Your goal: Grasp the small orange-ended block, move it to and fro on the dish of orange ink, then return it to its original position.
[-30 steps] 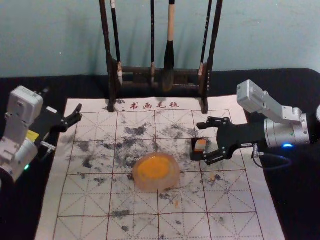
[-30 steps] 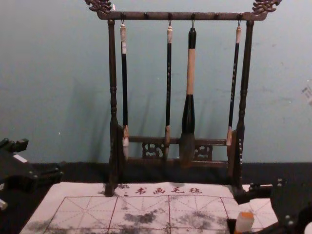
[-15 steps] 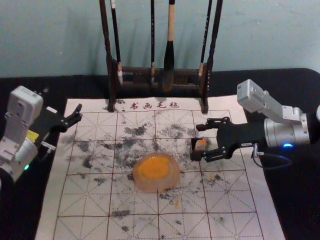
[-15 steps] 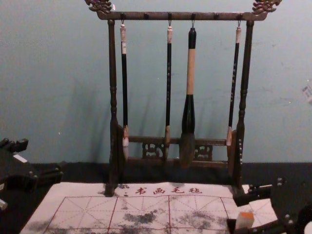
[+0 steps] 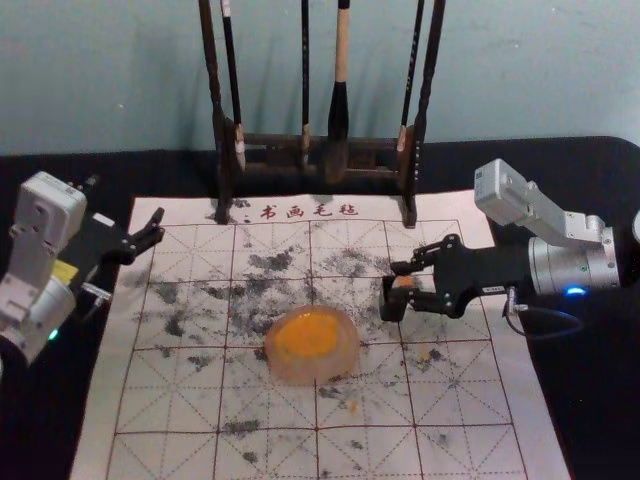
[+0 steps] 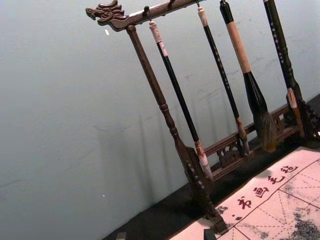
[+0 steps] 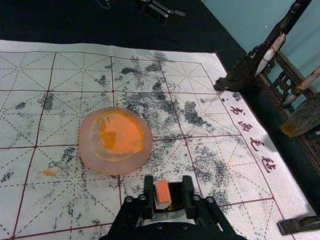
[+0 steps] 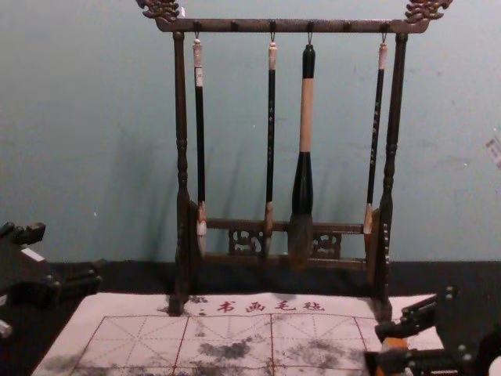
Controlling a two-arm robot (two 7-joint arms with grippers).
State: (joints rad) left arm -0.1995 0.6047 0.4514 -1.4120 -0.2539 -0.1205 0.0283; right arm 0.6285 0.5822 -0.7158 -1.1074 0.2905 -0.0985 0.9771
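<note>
My right gripper (image 5: 398, 284) is at the dark holder (image 5: 392, 308) right of the ink dish (image 5: 315, 345), its fingers partly closed around the orange-ended block (image 5: 404, 282). In the right wrist view the block (image 7: 162, 192) stands between the fingertips of that gripper (image 7: 168, 186), close against one, with a narrow dark gap to the other. The fingers hide part of the block (image 8: 395, 343) in the chest view. Parked at the mat's left edge, my left gripper (image 5: 158, 227) is open and empty; its two tips show apart at the lower edge of the left wrist view.
Behind the dish stands a dark wooden rack (image 5: 290, 143) with several hanging brushes, its feet on the back of the mat. The ink-stained grid mat (image 5: 270, 455) lies under dish and holder, on a black-covered table (image 5: 590, 180).
The right gripper's fingers have drawn closer together around the block, covering more of it. The block and holder stay in about the same place, and the left arm has not moved.
</note>
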